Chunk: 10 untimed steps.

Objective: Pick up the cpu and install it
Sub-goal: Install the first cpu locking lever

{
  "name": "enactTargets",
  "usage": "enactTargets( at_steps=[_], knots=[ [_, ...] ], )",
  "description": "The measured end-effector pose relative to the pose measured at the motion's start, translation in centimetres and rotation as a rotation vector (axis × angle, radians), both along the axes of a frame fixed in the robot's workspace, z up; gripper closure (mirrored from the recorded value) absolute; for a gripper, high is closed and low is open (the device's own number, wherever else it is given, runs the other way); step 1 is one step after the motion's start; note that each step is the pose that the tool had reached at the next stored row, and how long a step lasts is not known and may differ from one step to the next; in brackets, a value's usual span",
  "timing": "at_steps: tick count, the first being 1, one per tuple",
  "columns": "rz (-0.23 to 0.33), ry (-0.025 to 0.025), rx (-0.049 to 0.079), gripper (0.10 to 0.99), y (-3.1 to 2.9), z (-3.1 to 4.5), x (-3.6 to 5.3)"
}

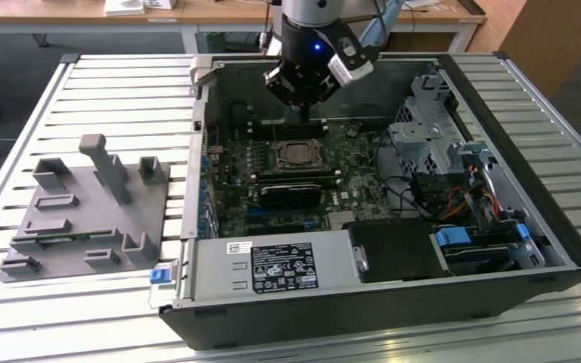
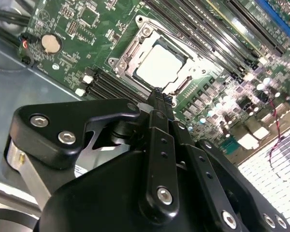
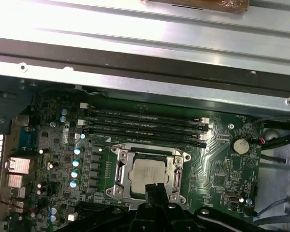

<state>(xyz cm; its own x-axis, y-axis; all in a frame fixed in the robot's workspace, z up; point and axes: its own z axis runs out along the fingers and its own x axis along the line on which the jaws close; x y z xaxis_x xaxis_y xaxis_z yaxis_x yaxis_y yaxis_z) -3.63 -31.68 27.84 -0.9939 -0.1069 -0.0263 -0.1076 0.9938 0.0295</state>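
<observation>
The cpu [image 1: 293, 155] lies flat in the black socket frame [image 1: 273, 144] on the green motherboard inside the open computer case. Its silver top is bright in both wrist views: cpu [image 2: 159, 65], cpu [image 3: 147, 171]. My gripper [image 1: 304, 117] hangs a little above the board, just beyond the socket toward the far case wall. Its black fingers are pressed together into one narrow tip with nothing between them, and that tip of the gripper [image 2: 159, 96] overlaps the edge of the socket frame [image 2: 123, 67]. The gripper [image 3: 154, 191] looks the same in the first wrist view.
Empty memory slots [image 3: 145, 126] run beside the socket, near the case wall [image 3: 145, 67]. A black module [image 1: 290, 193] sits just in front of the socket. The power supply [image 1: 270, 268] and drive cage [image 1: 432, 144] fill the near and right sides. A grey fixture tray [image 1: 79, 219] stands outside at the left.
</observation>
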Motion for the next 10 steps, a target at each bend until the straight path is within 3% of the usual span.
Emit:
enactTargets(
  at_steps=[10],
  knots=[
    [0.089, -0.0001, 0.000, 0.980, -0.01, -0.04, -0.09]
  ],
)
